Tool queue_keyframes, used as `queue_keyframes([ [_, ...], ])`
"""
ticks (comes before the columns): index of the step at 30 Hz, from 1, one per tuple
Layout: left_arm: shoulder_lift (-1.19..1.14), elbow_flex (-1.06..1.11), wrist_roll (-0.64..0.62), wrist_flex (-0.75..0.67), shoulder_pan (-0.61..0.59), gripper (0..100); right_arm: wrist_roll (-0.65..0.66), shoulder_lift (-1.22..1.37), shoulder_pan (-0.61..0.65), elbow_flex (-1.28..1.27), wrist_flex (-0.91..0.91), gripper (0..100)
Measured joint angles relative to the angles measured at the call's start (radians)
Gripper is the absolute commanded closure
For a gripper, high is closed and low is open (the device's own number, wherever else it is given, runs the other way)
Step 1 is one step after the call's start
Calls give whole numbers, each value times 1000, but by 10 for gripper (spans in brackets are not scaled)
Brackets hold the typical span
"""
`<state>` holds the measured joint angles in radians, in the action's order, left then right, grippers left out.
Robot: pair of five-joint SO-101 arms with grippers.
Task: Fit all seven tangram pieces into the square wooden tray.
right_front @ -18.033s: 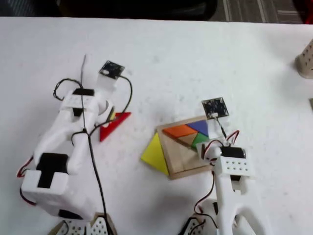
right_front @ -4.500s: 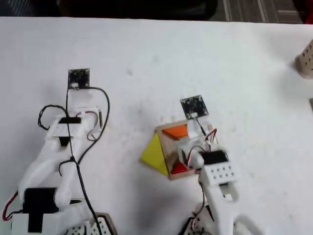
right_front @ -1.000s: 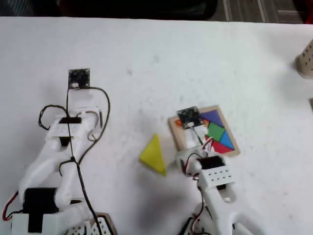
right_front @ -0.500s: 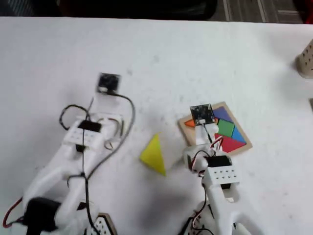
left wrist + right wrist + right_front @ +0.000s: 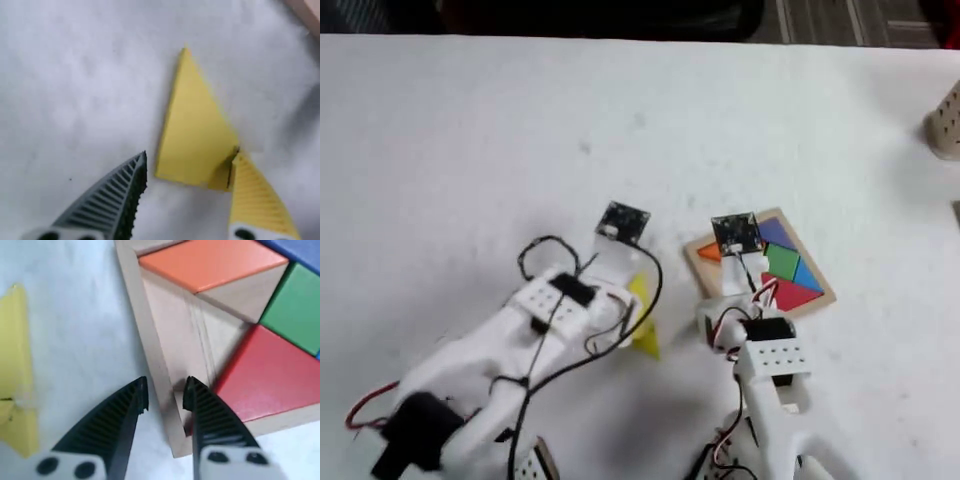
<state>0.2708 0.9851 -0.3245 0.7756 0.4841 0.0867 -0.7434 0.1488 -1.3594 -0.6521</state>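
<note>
While the white table (image 5: pixel 720 120) spreads across the whole high view, the left arm (image 5: pixel 490 370) lies over it from about 7 o'clock toward the middle. The right arm (image 5: pixel 770 400) comes up from 6 o'clock, just to its right. Beyond the right arm's wrist sits the wooden tray (image 5: pixel 700 266), turned slightly askew, at about 3 o'clock from the yellow triangle (image 5: pixel 647 338). That triangle lies flat on the table outside the tray, partly under the left arm's wrist. Inside the tray, the red piece (image 5: pixel 270 375) fills the corner nearest the right arm, and the orange piece (image 5: pixel 210 262) lies along the far side. The green piece (image 5: pixel 295 305) is wedged between them, touching both, and a blue piece (image 5: pixel 775 232) sits beyond it at the tray's far corner. A bare triangular patch of tray floor shows between the orange and the red. The left gripper (image 5: pixel 189 157) hangs low over the yellow triangle's short edge with its fingers spread wide. The yellow finger touches one corner and the grey finger (image 5: pixel 125 190) stands just clear of the other. The right gripper (image 5: pixel 165 385) straddles the tray's left wall, one finger outside on the table and one inside on the bare floor, open around the rim.
</note>
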Motion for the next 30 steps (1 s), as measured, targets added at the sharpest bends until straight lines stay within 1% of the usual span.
queue_keyframes([
  [4,-121,-120,-58,52,0,720,0,0,2,0,17,879],
  [8,-232,-239,-84,129,3,720,0,0,17,0,20,879],
  [12,-316,-315,-147,180,5,720,0,0,18,0,20,879],
  [18,-341,-341,-175,210,5,720,0,0,18,-2,26,879],
  [24,-341,-344,-176,288,-68,720,0,0,18,-2,44,879],
  [30,-341,-351,-183,339,-74,720,0,0,18,-2,44,879],
])
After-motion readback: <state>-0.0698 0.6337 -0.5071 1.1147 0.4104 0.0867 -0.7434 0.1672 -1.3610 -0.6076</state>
